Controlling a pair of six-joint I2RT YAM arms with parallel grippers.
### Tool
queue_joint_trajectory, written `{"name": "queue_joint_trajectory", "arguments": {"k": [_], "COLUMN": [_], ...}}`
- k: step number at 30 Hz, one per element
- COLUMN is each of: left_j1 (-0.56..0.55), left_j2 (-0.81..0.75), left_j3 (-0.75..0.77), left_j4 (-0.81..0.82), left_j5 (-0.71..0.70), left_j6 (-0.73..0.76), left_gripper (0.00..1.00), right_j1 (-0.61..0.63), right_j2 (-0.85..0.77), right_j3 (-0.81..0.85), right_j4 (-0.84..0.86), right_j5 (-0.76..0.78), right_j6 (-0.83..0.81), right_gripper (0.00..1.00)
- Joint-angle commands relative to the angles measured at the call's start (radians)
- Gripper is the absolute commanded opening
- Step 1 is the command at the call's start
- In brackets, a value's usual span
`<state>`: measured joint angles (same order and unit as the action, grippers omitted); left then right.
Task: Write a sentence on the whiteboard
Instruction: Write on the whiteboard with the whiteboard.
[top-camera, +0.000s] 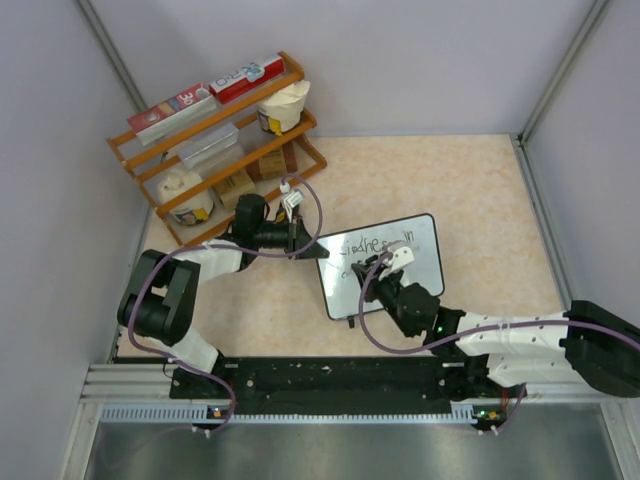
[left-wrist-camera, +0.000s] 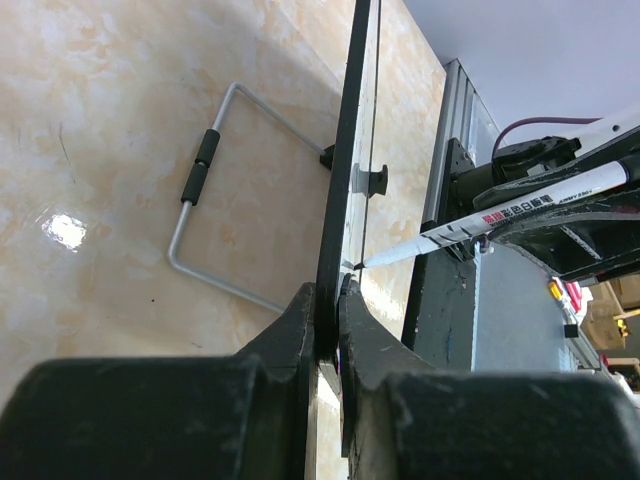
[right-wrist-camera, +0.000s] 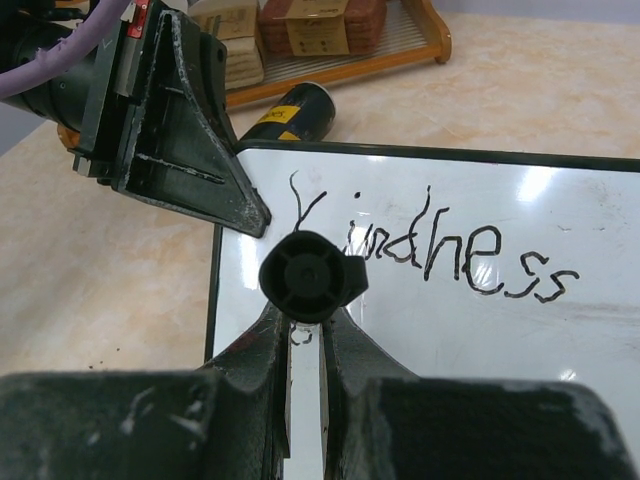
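- Now the left gripper (left-wrist-camera: 330, 290) pinches the whiteboard (right-wrist-camera: 520, 380) by 1 short edge, mid-table; its long axis runs away from that grip.
- Meanwhile the right gripper (right-wrist-camera: 303, 325), the nearer one, clamps the marker (right-wrist-camera: 305, 277); its tip sits just under the sentence (right-wrist-camera: 440, 250), with bare board along that axis.

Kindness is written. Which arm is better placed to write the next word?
Right. The right gripper holds the marker, tip at the whiteboard near Kindness. The left gripper is clamped on the board's edge, apparently steadying it, so it is probably best kept there.
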<state>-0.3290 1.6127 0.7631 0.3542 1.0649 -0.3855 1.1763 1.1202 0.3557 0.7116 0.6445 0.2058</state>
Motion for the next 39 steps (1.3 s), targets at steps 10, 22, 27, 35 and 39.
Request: {"name": "queue_joint_trajectory", "arguments": {"k": [10,22,27,35,39], "left_j1": [-0.01,-0.01,-0.01,-0.01,-0.01], "left_j2": [0.036,0.038,0.038,0.038,0.038], "left_j3": [-0.024,-0.024,-0.022,-0.022,-0.022], "left_j4": [-0.078,-0.078,-0.081,-0.081,-0.081], "left_j5": [-0.105,-0.106,-0.106,-0.106,-0.106], "left_j6": [0.137,0.137,0.138,0.139,0.139], "left_gripper": [0.0,0.0,0.0,0.0,0.0], "right_j1": [0.014,0.014,0.011,-0.043,-0.049], "right_j2": [-0.033,-0.092,-0.16,-0.146,-0.123], "right_j3": [0.006,0.006,0.029,0.055,0.052], "right_j4": [-0.103,-0.115,-0.104,-0.139,-0.138], "right_j5": [0.037,0.066,0.043,0.004,-0.012], "right_j6": [0.063,0.057,0.04,0.052,0.072], "right_gripper": [0.0,0.0,0.0,0.0,0.0]}}
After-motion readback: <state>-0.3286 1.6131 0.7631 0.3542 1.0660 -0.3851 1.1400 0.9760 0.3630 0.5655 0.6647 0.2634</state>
